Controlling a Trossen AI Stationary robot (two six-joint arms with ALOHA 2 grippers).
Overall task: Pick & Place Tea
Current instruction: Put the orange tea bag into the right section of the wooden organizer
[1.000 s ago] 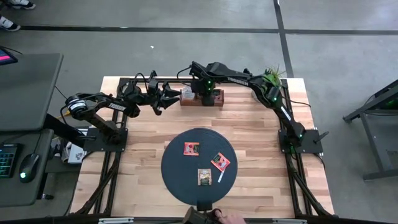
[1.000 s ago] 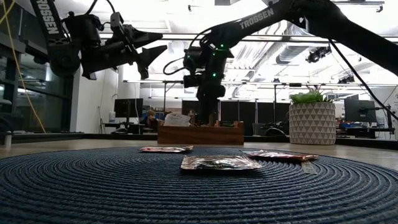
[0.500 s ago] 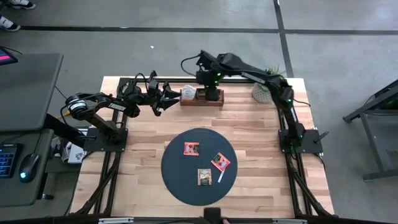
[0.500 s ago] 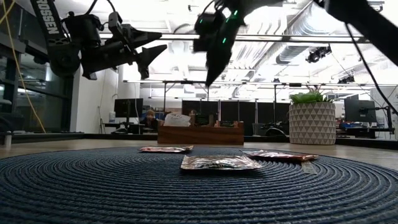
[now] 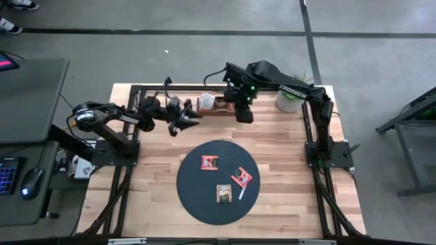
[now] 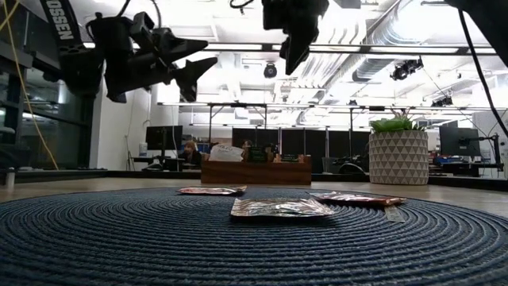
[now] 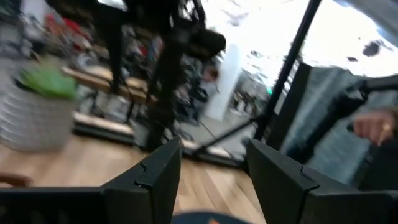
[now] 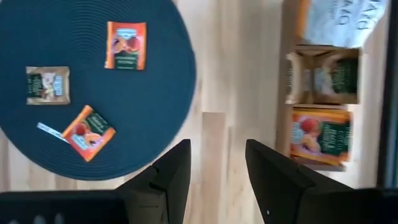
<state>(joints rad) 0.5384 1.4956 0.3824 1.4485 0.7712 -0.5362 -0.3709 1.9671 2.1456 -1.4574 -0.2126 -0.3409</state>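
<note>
Showing right gripper (image 8: 214, 180) parted, empty; its wrist view reveals boxed tea (image 8: 322, 135).

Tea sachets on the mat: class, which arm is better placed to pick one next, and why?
Probably the right. Its open gripper points down with the sachets and the mat in its wrist view; the left gripper is aimed sideways across the table.

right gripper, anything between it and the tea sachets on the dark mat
Nothing visible. The right gripper, open and empty, hangs above bare wood between the wooden tea box and the round mat. Three sachets lie uncovered and apart on it.
</note>
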